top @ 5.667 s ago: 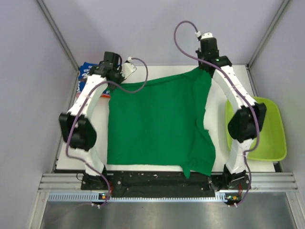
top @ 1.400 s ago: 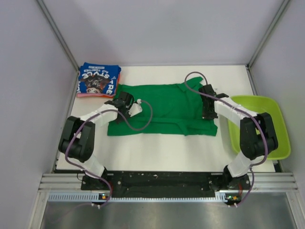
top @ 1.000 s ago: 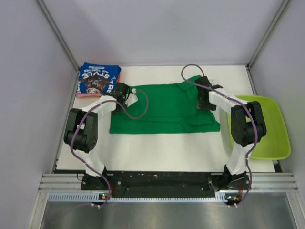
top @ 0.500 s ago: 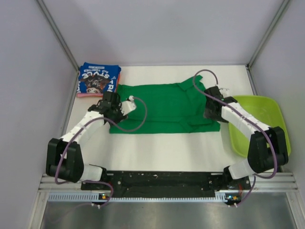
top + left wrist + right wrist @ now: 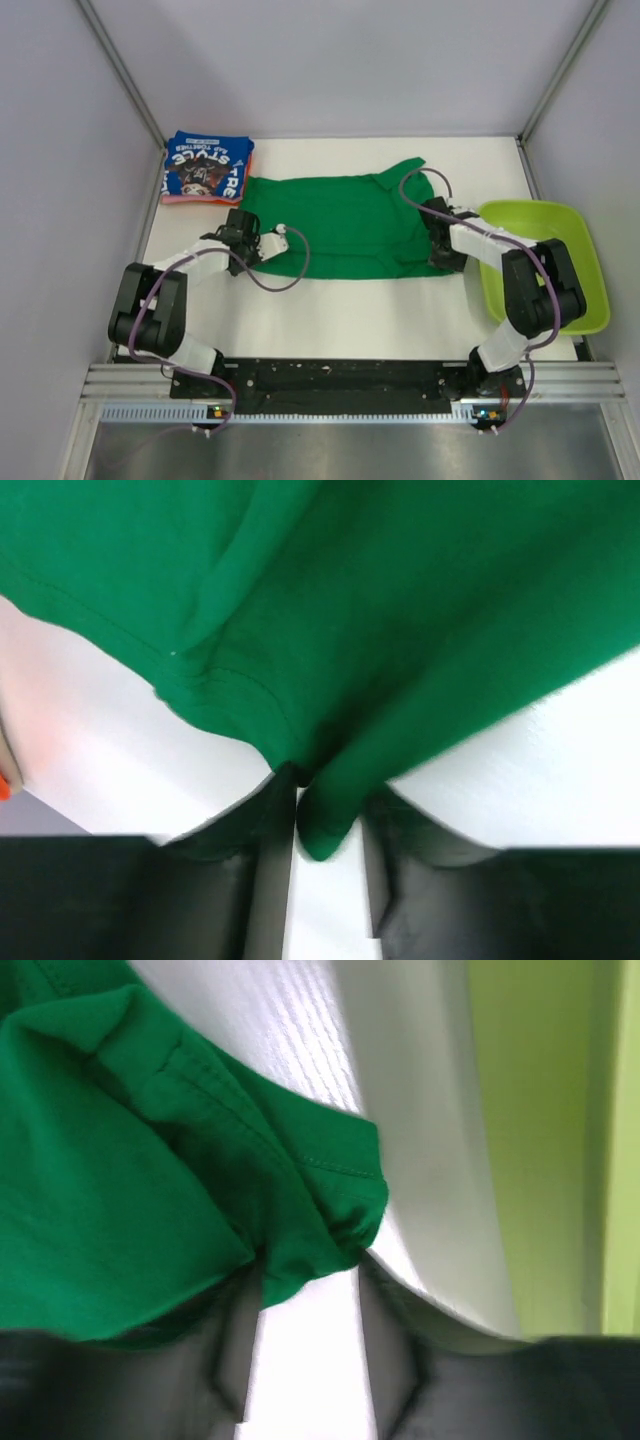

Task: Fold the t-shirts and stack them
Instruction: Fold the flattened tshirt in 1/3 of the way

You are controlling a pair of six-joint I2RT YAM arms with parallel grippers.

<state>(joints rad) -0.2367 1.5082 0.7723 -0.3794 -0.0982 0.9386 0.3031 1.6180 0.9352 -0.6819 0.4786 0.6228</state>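
Note:
The bright green t-shirt (image 5: 340, 220) lies folded in half as a wide band across the middle of the white table (image 5: 350, 320). My left gripper (image 5: 247, 247) is at its near left corner, and in the left wrist view it (image 5: 325, 810) is closing on a fold of green cloth (image 5: 400, 600). My right gripper (image 5: 443, 252) is at the near right corner, and in the right wrist view it (image 5: 305, 1270) is closing on the bunched hem (image 5: 100, 1160). The folded blue t-shirt (image 5: 205, 170) rests on the orange-pink one (image 5: 192, 200) at the back left.
The lime-green plastic tub (image 5: 550, 270) stands at the right edge, close beside my right arm, and shows in the right wrist view (image 5: 540, 1110). Grey enclosure walls rise behind and on both sides. Bare white table lies between the shirt and the arm bases.
The shirt, spread flat at first, now lies folded in half. Over the last half second both grippers moved to its near corners and began closing on the cloth; the near left corner is drawn in.

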